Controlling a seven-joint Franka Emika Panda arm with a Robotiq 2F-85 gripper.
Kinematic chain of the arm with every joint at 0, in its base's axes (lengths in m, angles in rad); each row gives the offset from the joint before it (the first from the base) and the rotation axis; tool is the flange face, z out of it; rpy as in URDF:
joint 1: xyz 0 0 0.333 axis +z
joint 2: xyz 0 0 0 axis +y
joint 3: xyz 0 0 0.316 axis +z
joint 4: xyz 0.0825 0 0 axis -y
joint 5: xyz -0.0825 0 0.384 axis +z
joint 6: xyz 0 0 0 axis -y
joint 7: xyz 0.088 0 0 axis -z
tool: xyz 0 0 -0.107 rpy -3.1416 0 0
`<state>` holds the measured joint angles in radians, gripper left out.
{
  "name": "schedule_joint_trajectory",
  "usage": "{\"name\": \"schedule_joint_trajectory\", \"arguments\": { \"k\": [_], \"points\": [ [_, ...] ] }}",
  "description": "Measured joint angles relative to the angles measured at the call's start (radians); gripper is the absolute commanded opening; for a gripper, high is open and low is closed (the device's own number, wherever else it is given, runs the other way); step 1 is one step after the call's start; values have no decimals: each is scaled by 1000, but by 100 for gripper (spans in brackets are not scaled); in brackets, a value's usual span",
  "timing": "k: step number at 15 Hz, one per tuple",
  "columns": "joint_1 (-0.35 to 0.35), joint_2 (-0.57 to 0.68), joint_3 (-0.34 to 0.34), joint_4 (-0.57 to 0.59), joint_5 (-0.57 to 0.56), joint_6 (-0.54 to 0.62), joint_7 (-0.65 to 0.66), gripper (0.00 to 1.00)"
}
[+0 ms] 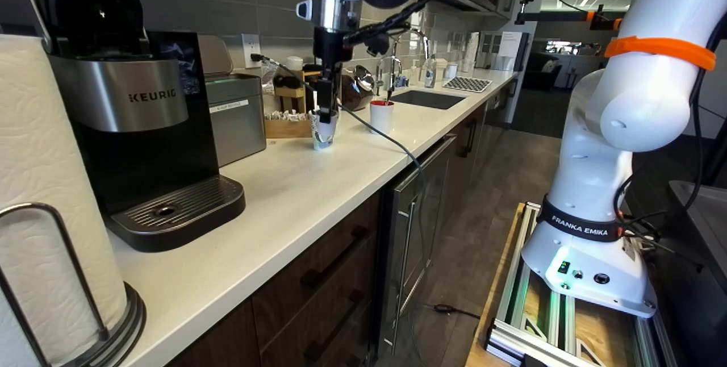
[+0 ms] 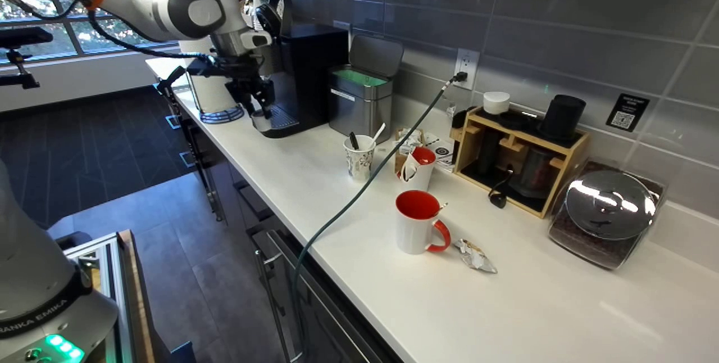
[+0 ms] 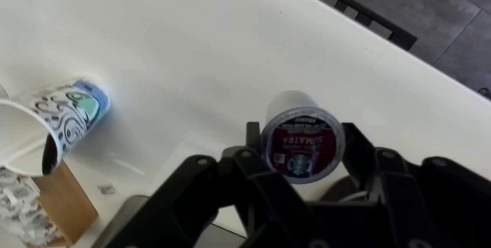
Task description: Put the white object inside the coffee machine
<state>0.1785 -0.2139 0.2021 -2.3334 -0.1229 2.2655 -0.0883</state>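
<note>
The white object is a small pod with a dark red printed lid (image 3: 303,146) in the wrist view. My gripper (image 3: 301,138) is shut on it, one finger on each side of its rim. The pod's pale body points away from the camera, over the counter. In an exterior view the gripper (image 2: 255,105) holds the pale pod (image 2: 262,122) above the counter, in front of the coffee machine (image 2: 317,79). In an exterior view the gripper (image 1: 325,112) hangs to the right of the black-and-silver Keurig machine (image 1: 125,94), whose top lid (image 1: 88,9) is raised.
A patterned paper cup (image 2: 359,162) stands on the counter, also in the wrist view (image 3: 74,111). A grey box (image 2: 362,101) with its lid up is beside the machine. A paper-towel roll (image 1: 51,196) is left of it. A cable (image 2: 351,203) crosses the counter near red-and-white mugs (image 2: 413,234).
</note>
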Motion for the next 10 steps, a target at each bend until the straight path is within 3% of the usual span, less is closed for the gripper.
{"name": "schedule_joint_trajectory", "arguments": {
  "k": [2,3,8,9,10],
  "points": [
    [43,-26,19,64,14,-84,-72,29],
    [63,-28,21,100,29,-122,-117,54],
    [89,-21,18,164,48,-188,-230,54],
    [89,-17,16,164,48,-188,-233,29],
    [89,-15,16,164,48,-188,-234,29]
  ]
}}
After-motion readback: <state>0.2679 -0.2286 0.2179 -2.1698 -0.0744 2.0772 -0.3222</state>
